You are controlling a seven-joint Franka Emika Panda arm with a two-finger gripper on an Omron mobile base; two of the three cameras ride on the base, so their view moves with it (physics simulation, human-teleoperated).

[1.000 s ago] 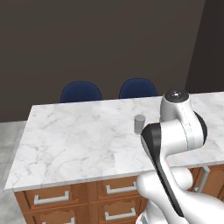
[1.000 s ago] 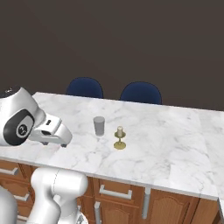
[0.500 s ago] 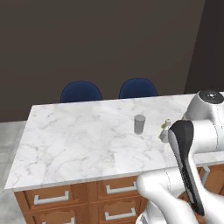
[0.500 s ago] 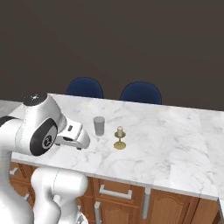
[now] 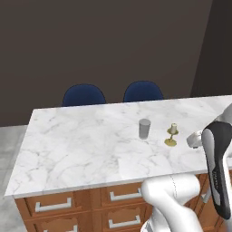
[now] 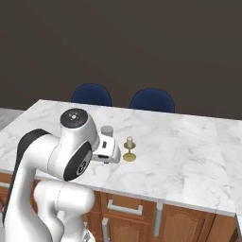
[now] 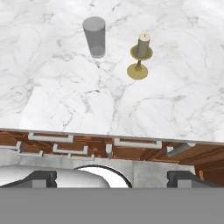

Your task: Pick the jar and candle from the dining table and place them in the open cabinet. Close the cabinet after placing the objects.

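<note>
Looking down from my wide-open, empty gripper (image 7: 111,177), I see the dining table (image 7: 65,105) edge nearest below, then the jar (image 7: 95,36) and candle (image 7: 140,57) ahead, side by side and apart. I judge I'm approaching; next comes lowering onto the upright grey translucent jar.

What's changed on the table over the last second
Only the arm has moved: it swung toward its right, across the front of the table, carrying the open gripper closer to the jar and candle. Nothing was grasped. Jar and candle stand where they were, apart and upright.
</note>
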